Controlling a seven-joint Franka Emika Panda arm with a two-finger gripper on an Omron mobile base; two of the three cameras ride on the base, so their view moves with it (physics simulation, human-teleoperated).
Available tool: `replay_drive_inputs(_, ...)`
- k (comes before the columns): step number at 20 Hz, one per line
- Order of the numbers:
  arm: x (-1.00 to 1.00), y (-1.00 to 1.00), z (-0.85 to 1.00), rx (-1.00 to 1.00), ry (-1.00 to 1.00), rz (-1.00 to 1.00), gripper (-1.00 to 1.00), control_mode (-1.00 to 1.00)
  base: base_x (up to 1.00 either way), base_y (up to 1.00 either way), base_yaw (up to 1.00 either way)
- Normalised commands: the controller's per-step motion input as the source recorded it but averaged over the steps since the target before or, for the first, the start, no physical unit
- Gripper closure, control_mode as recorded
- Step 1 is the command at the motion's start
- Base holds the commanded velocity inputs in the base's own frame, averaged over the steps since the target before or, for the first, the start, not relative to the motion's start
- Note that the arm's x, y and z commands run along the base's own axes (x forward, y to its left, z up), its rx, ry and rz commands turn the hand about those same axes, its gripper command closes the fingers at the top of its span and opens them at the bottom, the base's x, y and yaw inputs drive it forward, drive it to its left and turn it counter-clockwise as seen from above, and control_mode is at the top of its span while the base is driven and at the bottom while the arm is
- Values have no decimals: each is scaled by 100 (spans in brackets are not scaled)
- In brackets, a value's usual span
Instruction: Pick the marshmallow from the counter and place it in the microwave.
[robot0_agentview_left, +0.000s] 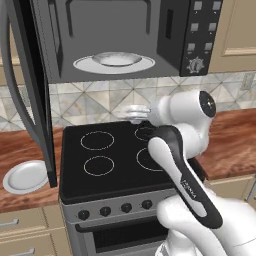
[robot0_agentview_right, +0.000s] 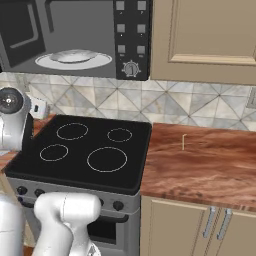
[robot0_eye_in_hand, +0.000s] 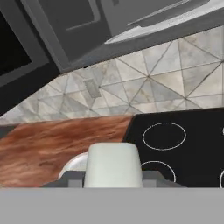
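A: Starting at the far left, what sits on the table (robot0_agentview_left: 20, 145)?

B: A round white plate (robot0_agentview_left: 25, 176), on the wood-grain top left of the stove (robot0_agentview_left: 112, 152). The open microwave door (robot0_agentview_left: 27, 90) hangs down just beside it.

A: And the microwave (robot0_agentview_left: 120, 35) itself?

B: It hangs above the stove, dark grey, door swung wide. Inside lies a round pale glass tray (robot0_agentview_left: 114, 62), and the button-and-dial panel (robot0_agentview_left: 200, 37) runs down its right side.

A: Where is the marshmallow (robot0_eye_in_hand: 113, 165)?

B: In the claw (robot0_eye_in_hand: 113, 177). In the hand view the off-white, soft-edged lump sits right between the two dark finger tips, which are closed against its sides. It is held up in the air above the stove, below the microwave's opening.

A: Can you see the arm?

B: Yes, the white arm (robot0_agentview_left: 185, 165) rises over the right half of the stove, its wrist turned toward the tiled back wall (robot0_agentview_left: 100, 102).

A: And further right?

B: More wood-grain table, with beige cabinets (robot0_agentview_right: 205, 35) above and below it.
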Motion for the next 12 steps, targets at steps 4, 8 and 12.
replay_drive_inputs(4, 49, -24, 100, 0, 25, -13, 100, -100, 0, 0, 0)
replay_drive_inputs(8, 70, 0, 88, -1, -4, -5, 100, -100, 0, 0, 0)
replay_drive_inputs(12, 68, 6, 51, -10, -26, -2, 100, -100, 0, 0, 0)
